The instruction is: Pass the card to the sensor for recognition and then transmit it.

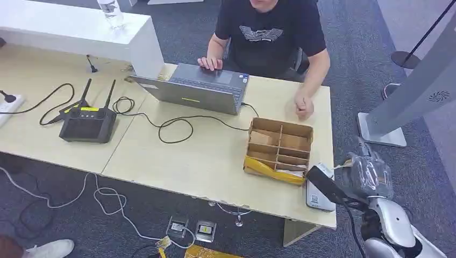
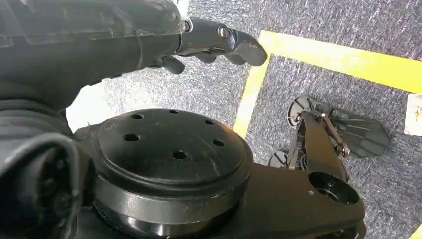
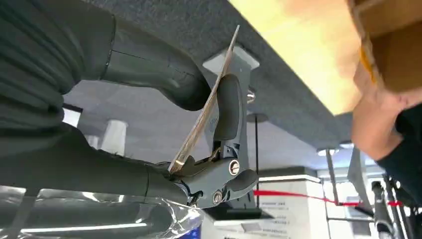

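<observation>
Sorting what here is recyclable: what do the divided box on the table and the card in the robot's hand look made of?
The box looks like plain brown corrugated cardboard: matte, with thin slotted dividers and yellow tape along its front edge. The card, pinched in the right hand, shows edge-on: thin, stiff and tan, so possibly paperboard or plastic; its face is hidden.

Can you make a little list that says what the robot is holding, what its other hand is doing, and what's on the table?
right hand: pinches a thin card between thumb and finger
left hand: holds nothing, hangs over the grey carpet
table: cardboard divider box, open laptop, black controller with two antennas, black cables
white device: flat at the table's near right corner, beside the box
person: sits across the table, one hand on the laptop
</observation>
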You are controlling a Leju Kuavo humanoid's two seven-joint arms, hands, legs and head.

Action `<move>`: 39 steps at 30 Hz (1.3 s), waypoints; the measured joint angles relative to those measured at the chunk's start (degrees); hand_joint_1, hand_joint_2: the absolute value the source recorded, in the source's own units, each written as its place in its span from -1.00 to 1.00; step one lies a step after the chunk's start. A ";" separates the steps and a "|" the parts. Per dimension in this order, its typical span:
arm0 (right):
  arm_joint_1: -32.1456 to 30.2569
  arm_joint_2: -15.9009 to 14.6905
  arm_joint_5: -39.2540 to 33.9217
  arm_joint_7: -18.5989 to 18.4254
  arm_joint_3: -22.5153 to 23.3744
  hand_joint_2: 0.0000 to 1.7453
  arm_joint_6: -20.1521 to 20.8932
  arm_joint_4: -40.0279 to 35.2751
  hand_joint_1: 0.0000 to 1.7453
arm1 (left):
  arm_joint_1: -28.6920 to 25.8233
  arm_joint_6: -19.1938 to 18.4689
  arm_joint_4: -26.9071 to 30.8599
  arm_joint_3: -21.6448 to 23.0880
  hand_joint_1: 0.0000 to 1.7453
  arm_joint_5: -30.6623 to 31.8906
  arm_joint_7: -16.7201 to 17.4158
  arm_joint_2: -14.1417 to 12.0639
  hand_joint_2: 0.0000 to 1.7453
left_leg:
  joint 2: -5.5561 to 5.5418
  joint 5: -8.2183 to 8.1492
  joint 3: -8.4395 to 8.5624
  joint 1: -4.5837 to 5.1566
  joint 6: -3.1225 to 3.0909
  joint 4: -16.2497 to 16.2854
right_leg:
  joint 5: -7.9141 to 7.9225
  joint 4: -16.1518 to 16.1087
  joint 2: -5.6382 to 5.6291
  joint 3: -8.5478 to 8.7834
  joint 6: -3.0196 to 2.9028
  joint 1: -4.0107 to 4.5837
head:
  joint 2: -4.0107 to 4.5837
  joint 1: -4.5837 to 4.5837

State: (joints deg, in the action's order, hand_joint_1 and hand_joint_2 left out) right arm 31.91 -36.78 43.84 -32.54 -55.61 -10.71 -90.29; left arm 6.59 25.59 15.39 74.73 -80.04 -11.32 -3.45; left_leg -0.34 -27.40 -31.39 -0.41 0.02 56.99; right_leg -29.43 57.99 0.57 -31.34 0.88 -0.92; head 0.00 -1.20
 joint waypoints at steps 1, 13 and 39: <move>-0.20 0.18 -0.13 0.55 -0.44 1.00 0.02 0.48 1.00 | 0.00 -0.02 0.00 0.00 -1.00 -0.02 0.00 -0.02 -1.00 | 0.00 0.00 0.00 0.00 0.00 0.00 | 0.00 0.00 -0.01 0.00 0.00 0.00 | 0.00 0.00; -2.87 2.99 -1.31 2.71 -3.10 1.00 -1.22 4.68 1.00 | 0.01 -0.33 0.00 0.00 -1.00 0.39 0.98 -0.24 -1.00 | 0.00 0.00 0.01 0.00 0.00 0.00 | 0.00 0.00 -0.01 -0.01 0.00 0.00 | 0.00 0.00; -5.51 3.04 -6.69 1.75 -3.06 1.00 -4.24 10.36 1.00 | -0.02 -0.02 0.00 0.00 -1.00 0.37 2.16 -0.63 -1.00 | 0.02 0.00 0.04 0.00 0.00 0.00 | 0.00 0.00 -0.05 -0.01 0.00 0.00 | 0.00 0.00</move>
State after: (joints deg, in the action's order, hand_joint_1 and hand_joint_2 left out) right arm 26.40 -33.75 37.16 -30.80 -58.66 -14.95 -79.93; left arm 6.57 25.57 15.39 74.73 -79.67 -9.16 -4.09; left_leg -0.32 -27.40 -31.35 -0.41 0.02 56.99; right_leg -29.43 57.98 0.51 -31.35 0.88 -0.93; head 0.00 -1.20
